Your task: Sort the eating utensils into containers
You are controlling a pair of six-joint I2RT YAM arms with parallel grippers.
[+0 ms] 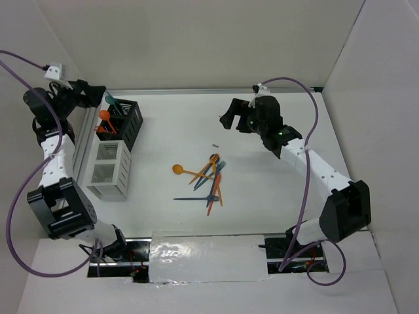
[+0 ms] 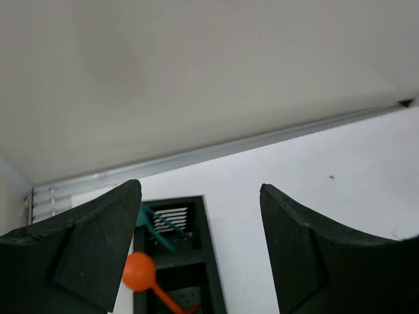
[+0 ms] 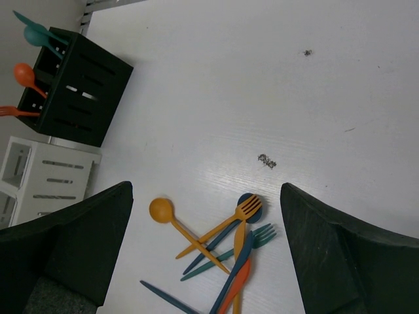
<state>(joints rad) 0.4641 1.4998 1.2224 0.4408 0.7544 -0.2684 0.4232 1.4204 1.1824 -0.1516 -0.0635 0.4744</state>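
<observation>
While the left pincer (image 2: 200, 209) and right pincer (image 3: 206, 196) gape empty, utensils (image 1: 208, 180) litter the white, walled table (image 1: 177, 124).

Black caddy (image 2: 213, 275): in the left wrist view its lower part runs off the bottom edge, and it shows in the gap between the fingers of the left pincer (image 2: 200, 190).
Orange spoon (image 2: 139, 271): handle cut off at that same bottom edge.
White caddy (image 3: 55, 173): in the right wrist view, cropped by the left edge and partly behind a finger (image 3: 78, 242) of the right pincer (image 3: 206, 190).
Utensil pile (image 3: 226, 258): lower ends leave the frame.
Specks (image 3: 266, 160) on the desk (image 3: 229, 85): too small to identify.
</observation>
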